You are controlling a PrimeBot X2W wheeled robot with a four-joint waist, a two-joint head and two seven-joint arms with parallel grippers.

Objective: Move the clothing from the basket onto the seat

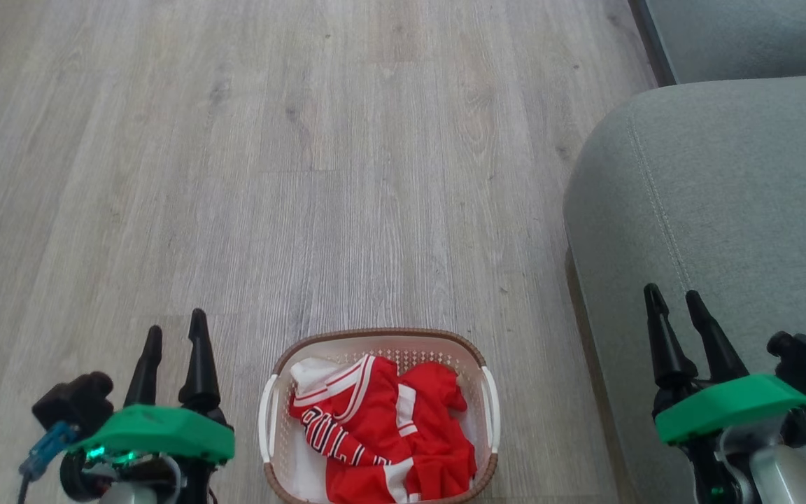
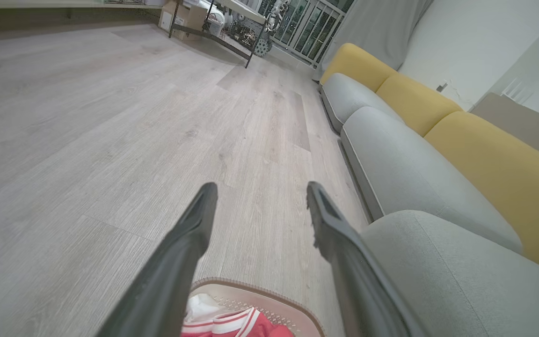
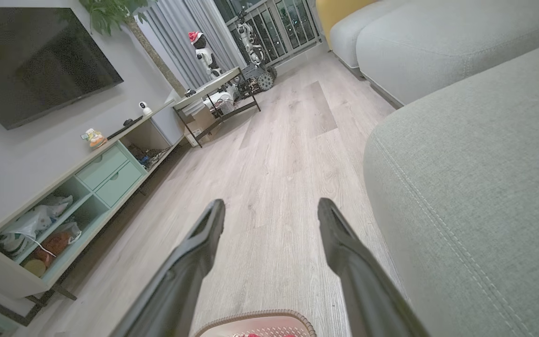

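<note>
Floor (image 1: 305,175) is light grey wood-look plank and takes most of the head view. Basket (image 1: 382,334) sits upright on it at bottom centre. The clothing (image 1: 389,434) is crumpled inside, red with white stripes, with dark lettering partly showing. Seat (image 1: 725,210) is the grey-green cushion along the right edge, stitched seam visible. The basket is near its front, not touching. Left gripper (image 1: 176,322) is lower left over the floor, fingers apart, clear of the basket. Right gripper (image 1: 672,292) is lower right, tips showing against the seat, fingers apart too. Room, from the wrist views: yellow back cushions (image 2: 498,168) behind more grey cushions (image 2: 391,168) at right, wall TV (image 3: 40,61) upper left, pale green cabinet (image 3: 87,187) below it, metal-frame table (image 3: 213,93) and grey curtains (image 3: 176,42) at top centre.
</note>
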